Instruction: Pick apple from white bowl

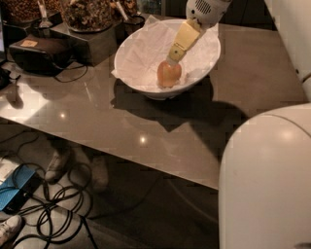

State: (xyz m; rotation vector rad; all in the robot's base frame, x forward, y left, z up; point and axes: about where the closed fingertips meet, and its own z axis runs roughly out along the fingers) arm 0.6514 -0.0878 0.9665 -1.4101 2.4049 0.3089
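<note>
The apple (168, 75), small, yellow-orange with a reddish blush, lies inside the white bowl (131, 48) near its front wall, on crumpled white paper. The bowl stands on the dark grey table, toward its back. My gripper (174, 57), with cream-yellow pads under a white wrist, reaches down into the bowl from the upper right. Its tip is at the top of the apple and seems to touch it. The apple rests on the paper.
Dark containers of brown nuts (87, 12) and a black device (41, 51) stand left of the bowl. My white body (267, 180) fills the lower right. Below the table's front edge, cables (53, 209) and a blue box (17, 189) lie on the floor.
</note>
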